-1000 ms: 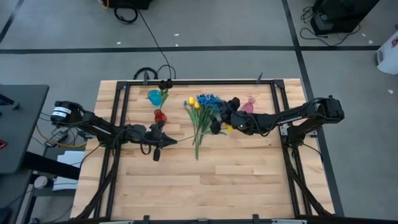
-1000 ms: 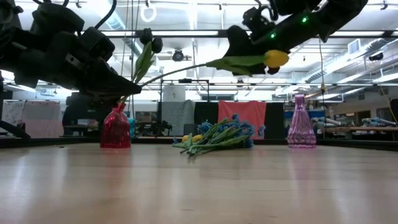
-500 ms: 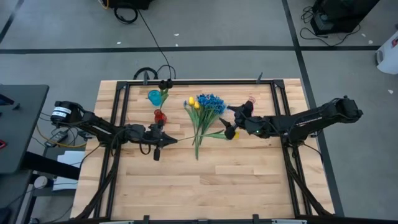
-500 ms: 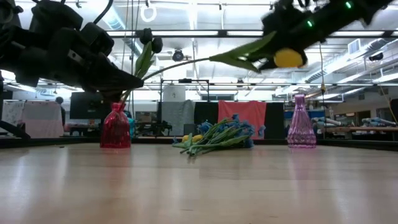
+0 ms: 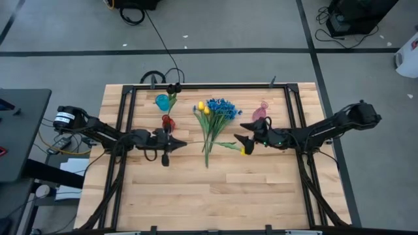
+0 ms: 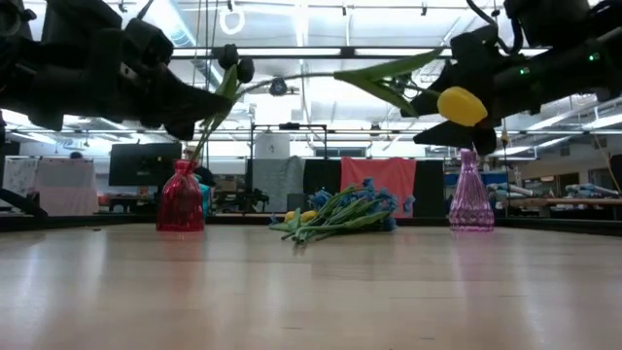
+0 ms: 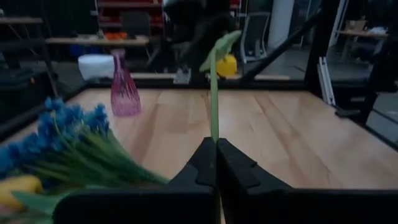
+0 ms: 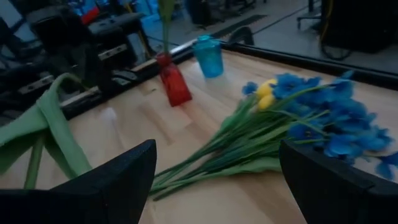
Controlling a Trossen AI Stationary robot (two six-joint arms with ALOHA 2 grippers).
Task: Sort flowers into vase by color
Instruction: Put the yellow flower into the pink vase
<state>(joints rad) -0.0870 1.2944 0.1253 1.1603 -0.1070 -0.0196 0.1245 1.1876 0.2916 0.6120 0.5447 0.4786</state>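
Note:
My left gripper (image 5: 172, 143) is shut on the long green stem of a yellow tulip (image 5: 245, 150), which reaches across the table above it. My right gripper (image 5: 243, 134) is open beside the tulip's head (image 6: 462, 105); nothing lies between its fingers in the right wrist view (image 8: 217, 180), and a green leaf (image 8: 43, 127) shows beside one finger. A bunch of blue and yellow flowers (image 5: 214, 121) lies on the table. A red vase (image 5: 167, 122) holds dark tulips (image 6: 233, 66). A teal vase (image 5: 161, 101) and a pink vase (image 5: 261, 112) stand on the table. My left gripper pinches the stem's lower end (image 7: 214, 132) between its two fingertips. The fingers come level from the table's left and lie along the stem. The tulip is lifted clear, about level, its head toward the table's right. Whether my right gripper touches the head or leaf, I cannot tell.
The flower bunch lies under the held stem (image 6: 335, 212). The red vase (image 6: 181, 199) stands close behind my left gripper (image 6: 212, 100), the pink vase (image 6: 470, 194) behind my right. Bare wood shows toward the table's near edge (image 5: 215, 196). A black frame (image 5: 287, 91) rims the table.
My right gripper has gone from over the flower bunch toward the table's right and near edges. The tulip's head has swung with it toward the near edge, while its stem end has stayed in my left gripper.

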